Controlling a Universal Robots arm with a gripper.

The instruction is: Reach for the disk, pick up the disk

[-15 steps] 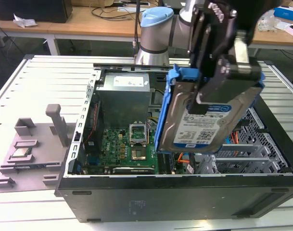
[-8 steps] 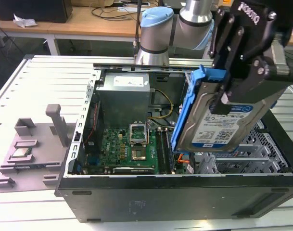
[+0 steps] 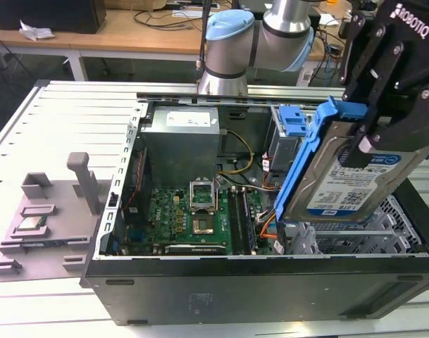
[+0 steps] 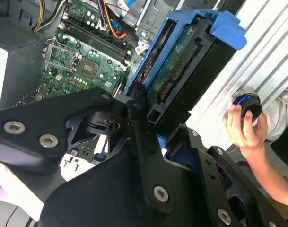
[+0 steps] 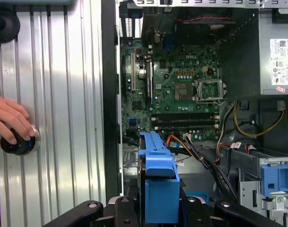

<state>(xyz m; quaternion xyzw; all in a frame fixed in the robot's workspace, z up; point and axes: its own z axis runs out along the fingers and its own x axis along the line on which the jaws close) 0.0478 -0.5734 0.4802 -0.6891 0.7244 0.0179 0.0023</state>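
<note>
My gripper point(image 3: 390, 130) is clamped on the disk point(image 3: 355, 183), fingers closed against its sides. I hold it tilted in the air above the open computer case point(image 3: 256, 282), over the drive cage point(image 3: 362, 236), clear of the motherboard point(image 3: 193, 218). A person's hand point(image 4: 245, 125) rests on a black knob point(image 4: 246, 105).

The gripper point(image 3: 383, 130) is positioned high at the exterior view's right, above the open computer case, with its black fingers point(image 3: 375, 77) closed on the disk point(image 3: 355, 176) and holding it tilted and clear of the case. The arm's grey and light-blue joints point(image 3: 232, 42) stand behind the case in the exterior view. In both wrist views, a person's hand point(image 4: 245, 125) rests on a round black knob beside the case.
</note>
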